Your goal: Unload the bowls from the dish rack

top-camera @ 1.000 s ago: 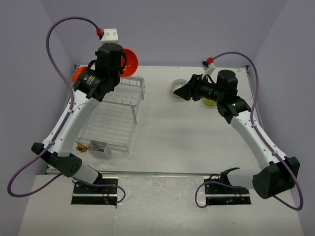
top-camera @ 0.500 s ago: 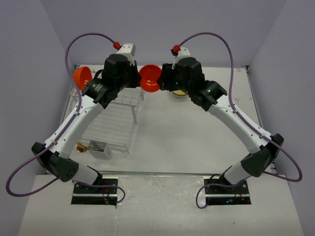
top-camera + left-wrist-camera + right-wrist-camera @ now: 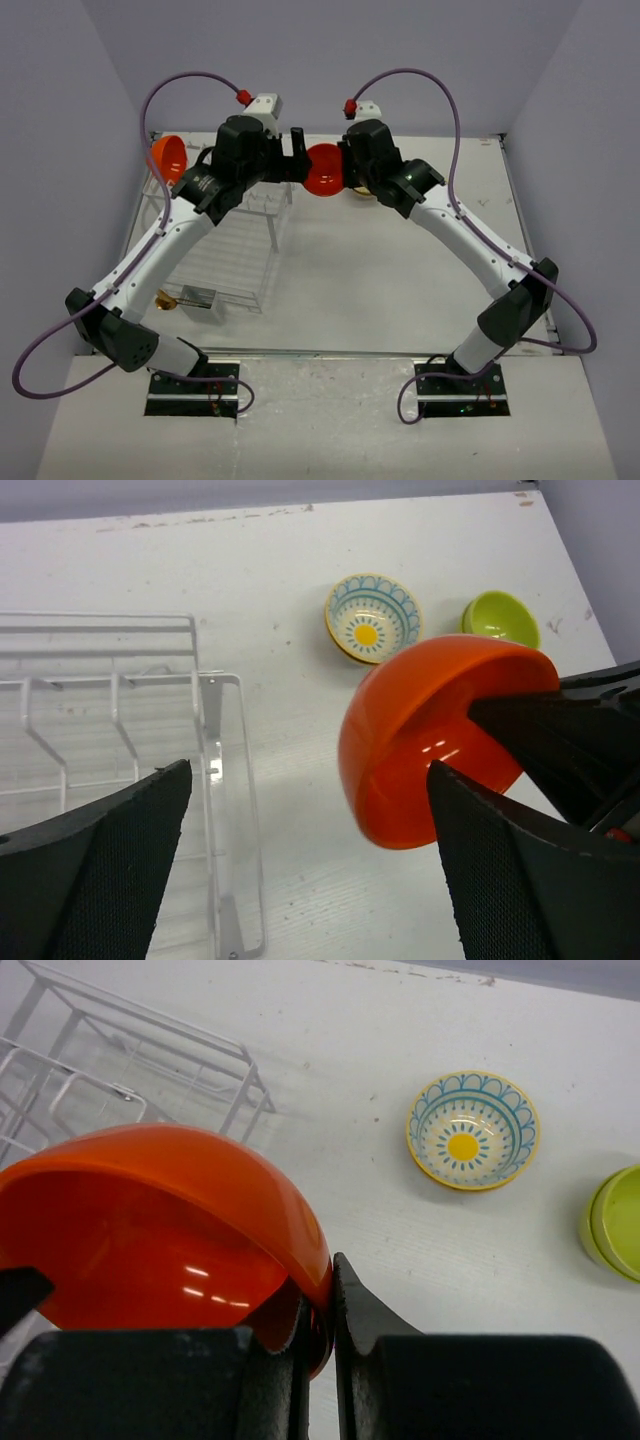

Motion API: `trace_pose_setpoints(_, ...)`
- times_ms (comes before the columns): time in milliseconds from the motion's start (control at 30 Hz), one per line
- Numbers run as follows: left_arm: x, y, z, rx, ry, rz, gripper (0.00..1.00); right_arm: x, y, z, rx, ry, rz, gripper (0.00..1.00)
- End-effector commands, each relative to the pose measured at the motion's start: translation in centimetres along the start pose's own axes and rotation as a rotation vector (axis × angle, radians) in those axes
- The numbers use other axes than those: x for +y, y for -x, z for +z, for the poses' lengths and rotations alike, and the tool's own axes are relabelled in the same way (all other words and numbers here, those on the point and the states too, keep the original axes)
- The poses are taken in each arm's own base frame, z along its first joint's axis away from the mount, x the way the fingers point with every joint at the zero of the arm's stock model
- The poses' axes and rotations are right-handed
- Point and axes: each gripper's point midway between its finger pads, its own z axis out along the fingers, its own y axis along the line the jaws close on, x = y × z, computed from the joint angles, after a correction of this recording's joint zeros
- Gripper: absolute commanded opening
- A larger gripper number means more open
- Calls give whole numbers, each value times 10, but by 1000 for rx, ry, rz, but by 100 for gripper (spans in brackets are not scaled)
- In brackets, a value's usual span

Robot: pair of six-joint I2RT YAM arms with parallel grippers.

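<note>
Your right gripper [image 3: 318, 1312] pinches the rim of an orange bowl [image 3: 160, 1240] (tilted on its side), holding it in the air above the bench [image 3: 380, 270], beside the far right corner of the dish rack [image 3: 225, 240]. Your left gripper [image 3: 310, 775] faces it, fingers spread wide. The patterned bowl [image 3: 372, 617] and green bowl [image 3: 500, 620] sit on the bench.

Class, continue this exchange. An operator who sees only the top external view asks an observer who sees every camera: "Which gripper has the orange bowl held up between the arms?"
Observer: The right gripper is shut on the orange bowl, pinching its rim.
Operator: And the left one?
Observer: The left gripper is open, jaws wide apart, not closed on the bowl.
Operator: I can't find the green bowl.
Observer: The green bowl sits on the table beside the patterned bowl, not touching it.
</note>
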Motion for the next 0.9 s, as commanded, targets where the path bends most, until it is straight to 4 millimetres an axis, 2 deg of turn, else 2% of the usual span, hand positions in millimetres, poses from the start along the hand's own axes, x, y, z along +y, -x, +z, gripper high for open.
trace_pose_setpoints(0,12,61,-39,-198,80,43,100,-33,3,-14,21,18,47,0)
trace_pose_setpoints(33,19,66,-47,-215,119,50,100,-57,-12,-8,62,-14,71,0)
trace_pose_setpoints(67,34,76,-59,-256,206,47,100,-67,-18,-8,80,-14,87,0)
trace_pose_setpoints(100,43,82,-78,-283,254,56,100,-84,-22,-10,88,-33,107,0)
trace_pose_setpoints(133,63,87,-90,-314,365,49,100,-89,-46,-7,148,-18,103,0)
trace_pose_setpoints(167,75,86,-101,-323,427,54,100,-95,-56,-6,176,-14,108,0)
trace_pose_setpoints(200,98,87,-120,-345,560,46,100,-105,-81,-1,246,0,123,0)
trace_pose_setpoints(233,102,88,-124,-351,568,42,100,-112,-96,3,288,0,131,0)
trace_pose_setpoints(267,122,85,-135,-354,681,40,100,-116,-109,6,326,13,148,0)
trace_pose_setpoints(300,135,82,-138,-342,732,39,100,-128,-123,10,364,-2,170,0)
trace_pose_setpoints(333,158,80,-138,-317,775,26,100,-132,-148,17,433,-8,185,0)
trace_pose_setpoints(400,184,69,-133,-252,804,4,100,-138,-165,24,485,-24,209,0)
trace_pose_setpoints(433,201,63,-135,-231,836,-13,100,-141,-180,31,530,-32,220,0)
trace_pose_setpoints(533,216,59,-142,-226,891,-22,100,-147,-200,48,582,-29,262,0)
trace_pose_setpoints(567,216,61,-148,-241,893,-26,100,-148,-215,56,631,-22,284,0)
trace_pose_setpoints(667,213,63,-151,-261,871,-33,100,-158,-230,70,667,-49,322,0)
trace_pose_setpoints(733,210,63,-149,-257,839,-32,100,-158,-229,76,668,-45,330,1)
trace_pose_setpoints(867,207,63,-151,-258,817,-1,100,-161,-232,82,683,-65,327,11)
